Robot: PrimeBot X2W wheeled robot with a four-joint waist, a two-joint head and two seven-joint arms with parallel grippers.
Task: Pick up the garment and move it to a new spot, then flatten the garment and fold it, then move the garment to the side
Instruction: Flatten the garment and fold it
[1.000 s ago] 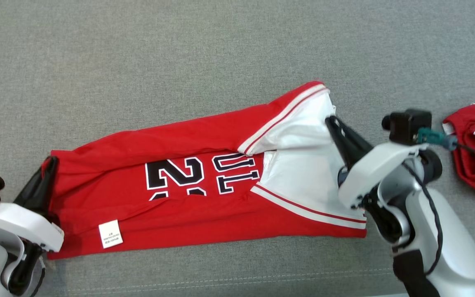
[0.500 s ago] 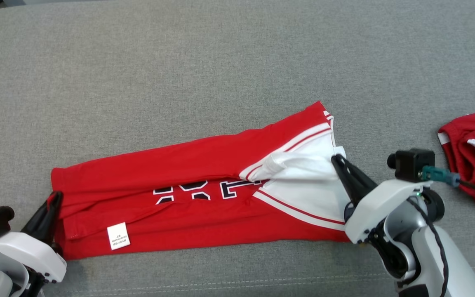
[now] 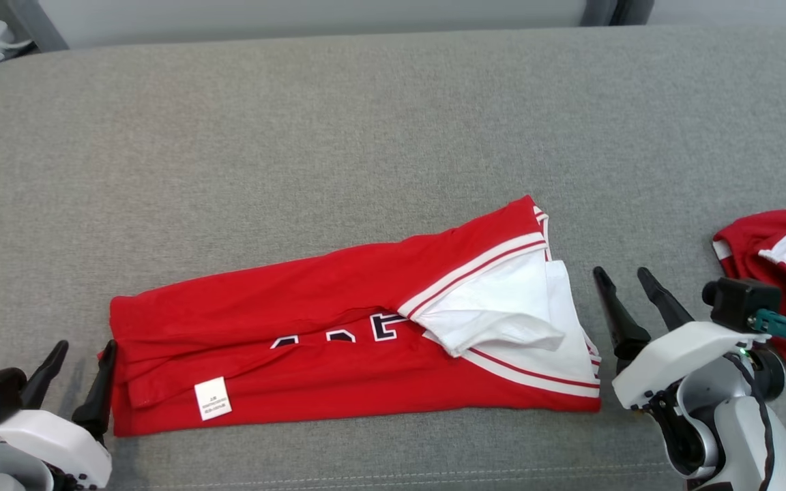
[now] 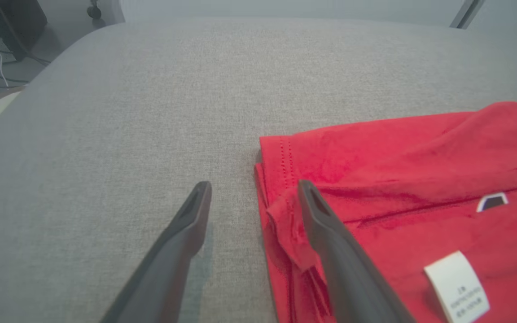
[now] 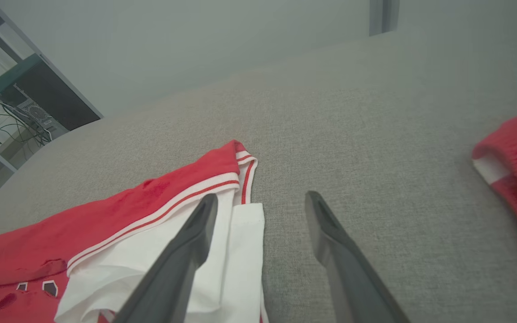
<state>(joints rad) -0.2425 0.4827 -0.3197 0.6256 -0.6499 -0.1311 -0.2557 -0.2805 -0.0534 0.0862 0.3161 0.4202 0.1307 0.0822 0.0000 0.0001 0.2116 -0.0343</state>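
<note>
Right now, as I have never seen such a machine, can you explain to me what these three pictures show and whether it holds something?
It is a robot with two arms working over a grey cushion. One picture looks down from its head; the two others come from cameras on its wrists, looking along the dark fingers. A red jersey, folded lengthwise, lies on the cushion, with a white label showing. The left end effector is open at one end of the jersey, the right end effector open at the other end. Neither holds anything. Another red garment lies at the far right.

Head camera high above the garment (image 3: 352, 341); 2 low wrist cameras at opposite ends.
</note>
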